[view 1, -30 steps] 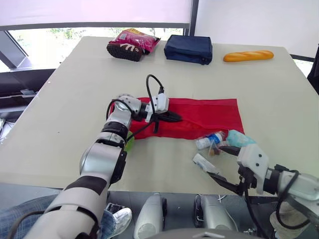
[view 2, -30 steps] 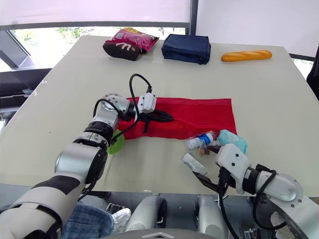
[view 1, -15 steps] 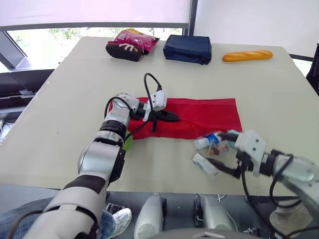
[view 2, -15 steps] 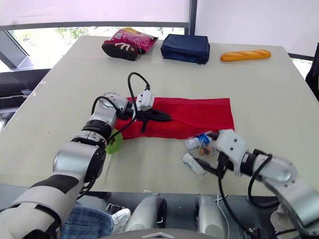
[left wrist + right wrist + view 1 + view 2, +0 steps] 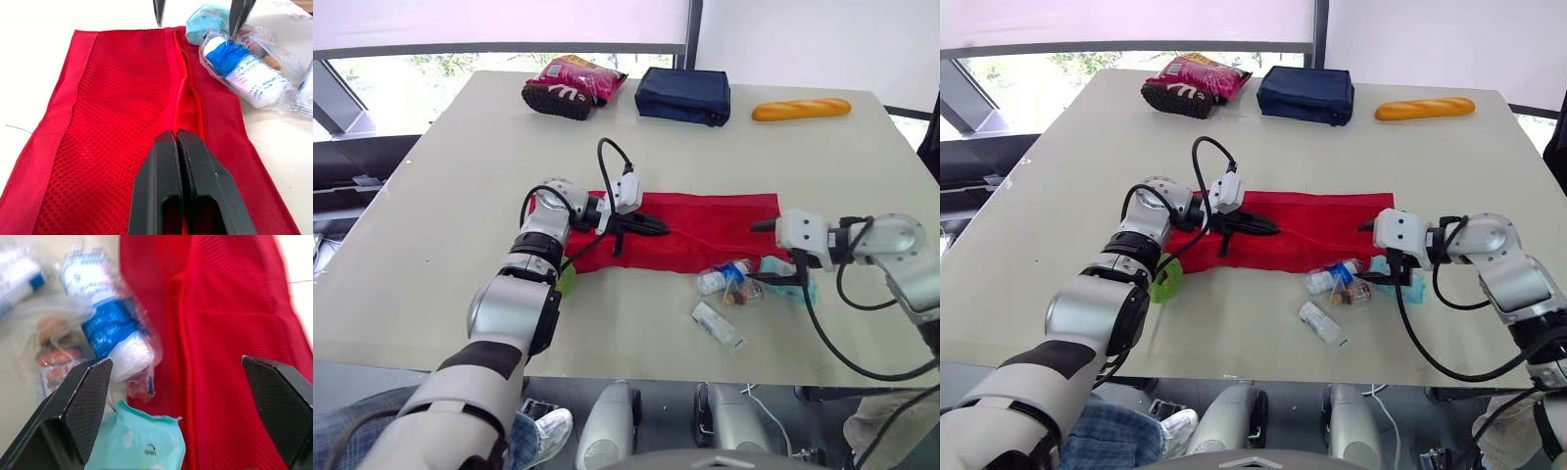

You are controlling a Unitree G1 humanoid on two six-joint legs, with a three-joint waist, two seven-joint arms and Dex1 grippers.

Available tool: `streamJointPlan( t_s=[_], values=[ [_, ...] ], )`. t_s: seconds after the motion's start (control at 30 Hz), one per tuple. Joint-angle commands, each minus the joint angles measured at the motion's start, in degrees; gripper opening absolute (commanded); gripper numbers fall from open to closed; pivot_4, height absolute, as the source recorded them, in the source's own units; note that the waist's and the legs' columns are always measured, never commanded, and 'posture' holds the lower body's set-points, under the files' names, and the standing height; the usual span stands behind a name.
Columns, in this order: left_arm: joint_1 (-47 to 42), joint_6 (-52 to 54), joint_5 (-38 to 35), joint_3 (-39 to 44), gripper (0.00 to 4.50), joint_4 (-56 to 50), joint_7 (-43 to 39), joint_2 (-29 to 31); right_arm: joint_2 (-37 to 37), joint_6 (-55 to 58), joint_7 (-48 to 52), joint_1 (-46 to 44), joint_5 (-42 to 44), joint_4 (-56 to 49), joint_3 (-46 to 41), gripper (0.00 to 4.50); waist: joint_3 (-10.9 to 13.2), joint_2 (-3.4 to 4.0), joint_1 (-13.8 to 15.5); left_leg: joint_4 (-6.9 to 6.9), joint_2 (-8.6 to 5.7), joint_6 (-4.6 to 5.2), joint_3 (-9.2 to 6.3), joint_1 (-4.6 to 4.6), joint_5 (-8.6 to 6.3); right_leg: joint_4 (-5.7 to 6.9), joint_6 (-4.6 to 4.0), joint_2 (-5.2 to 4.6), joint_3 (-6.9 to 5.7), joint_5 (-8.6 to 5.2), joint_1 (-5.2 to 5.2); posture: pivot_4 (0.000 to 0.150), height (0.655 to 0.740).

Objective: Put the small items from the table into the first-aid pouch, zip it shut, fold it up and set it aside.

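Red pouch [image 5: 1330, 221] on beige table [image 5: 1087, 147]

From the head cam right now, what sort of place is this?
Probably an office or lab room staged for tabletop tests: big beige table beside a window with a roller blind, props like a baguette and a snack bag along its far edge.

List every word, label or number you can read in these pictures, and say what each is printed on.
"open": on the teal packet.
"m": white logo letter on the dark end of the snack bag.
Bandage roll: lines of small print, too small to read.
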Motion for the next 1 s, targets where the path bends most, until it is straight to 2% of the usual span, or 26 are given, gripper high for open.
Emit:
streamJointPlan(
  t_s=[0.03, 0.27, 0.37, 0.43, 0.47, 0.5, 0.53, 0.6, 0.63, 0.8, 1.0],
  values=[
    [-1.1, -0.4, -0.8, 1.0, 0.02, -1.7, -0.1, 0.1, 1.5, -3.6, 3.1, -2.3, -1.4, 1.5, 1.0, 4.5, 0.0, 0.0, 0.0, 0.01, 0.0, 0.0, 0.01, 0.0, 0.0, 0.0, 0.0, 0.0, 0.0, 0.0, 0.0, 0.15, 0.7164],
    [-1.2, -0.7, -0.6, 1.0, 0.02, -1.2, 0.5, 0.2, 3.8, -4.8, 6.2, -3.1, -2.2, 1.9, 1.8, 4.5, 0.0, 0.01, 0.0, 0.03, 0.0, 0.0, 0.0, 0.0, 0.0, 0.03, -0.01, 0.0, -0.01, 0.01, 0.0, 0.15, 0.7164],
    [-1.1, -1.0, -0.3, 0.9, 0.0, -0.9, 0.7, 0.3, 4.2, -4.4, 6.6, -2.7, -2.1, 1.3, 1.2, 3.68, 0.0, 0.01, 0.0, 0.03, 0.0, -0.01, 0.0, 0.0, 0.0, 0.03, -0.01, -0.01, -0.01, 0.01, 0.0, 0.15, 0.7164],
    [-1.1, -1.1, -0.3, 0.8, 0.0, -0.7, 0.8, 0.2, 3.8, -4.2, 6.9, -2.4, -2.0, 1.1, 0.7, 2.76, 0.0, 0.01, 0.0, 0.03, 0.0, -0.01, 0.0, 0.0, 0.0, 0.03, -0.01, -0.01, -0.01, 0.01, 0.0, 0.15, 0.7164],
    [-1.1, -1.1, -0.2, 0.8, 0.0, -0.7, 0.8, 0.2, 3.6, -4.0, 6.9, -2.3, -1.9, 1.0, 0.5, 2.14, 0.0, 0.01, 0.0, 0.03, 0.0, -0.01, 0.0, 0.0, 0.0, 0.03, -0.01, -0.01, -0.01, 0.01, 0.0, 0.15, 0.7164],
    [-1.1, -1.1, -0.2, 0.8, 0.0, -0.6, 0.8, 0.1, 3.4, -3.8, 7.0, -2.1, -1.8, 0.8, 0.2, 1.96, 0.0, 0.01, 0.0, 0.03, 0.0, -0.01, 0.0, 0.0, 0.0, 0.03, -0.01, -0.01, -0.01, 0.01, 0.0, 0.15, 0.7164],
    [-1.1, -1.0, -0.2, 0.8, 0.0, -0.6, 0.8, 0.1, 3.2, -3.6, 7.0, -1.9, -1.8, 0.6, 0.0, 1.35, 0.0, 0.01, 0.0, 0.03, 0.0, -0.01, 0.0, 0.0, 0.0, 0.03, -0.01, -0.01, -0.01, 0.01, 0.0, 0.15, 0.7164],
    [-1.1, -1.1, -0.2, 0.8, 0.0, -0.5, 0.8, -0.2, 2.0, -3.0, 7.2, -1.2, -1.5, -0.5, -0.9, 0.59, 0.0, 0.01, 0.0, 0.03, 0.0, -0.01, 0.0, 0.0, 0.0, 0.03, -0.01, -0.01, -0.01, 0.01, 0.0, 0.15, 0.7164],
    [-1.2, -1.1, -0.2, 0.8, 0.0, -0.4, 0.8, -0.3, 1.6, -1.2, 6.5, -0.7, -0.8, -2.0, -1.9, 0.04, 0.0, 0.01, 0.1, 0.03, 0.0, -0.01, 0.0, 0.0, 0.0, 0.03, -0.01, -0.01, -0.01, 0.01, 0.0, 0.15, 0.7164],
    [-1.2, -1.1, -0.2, 1.0, 0.0, -0.2, 0.8, -0.6, 1.3, 9.0, 3.2, 0.7, 2.6, -8.7, -5.7, 0.04, 0.0, 0.01, 0.1, 0.04, 0.0, -0.01, 0.01, 0.0, 0.0, 0.04, -0.02, -0.02, -0.01, 0.01, 0.0, 0.15, 0.7164],
    [-1.2, -1.4, -0.4, 1.3, 0.0, -0.2, 0.7, -1.1, 1.4, 35.6, -4.8, 4.1, 9.2, -25.1, -9.1, 0.04, 0.0, 0.01, 0.1, 0.04, 0.01, -0.01, -0.08, 0.0, 0.0, 0.08, -0.04, -0.03, -0.03, 0.02, -0.02, 0.15, 0.7164]
  ],
)
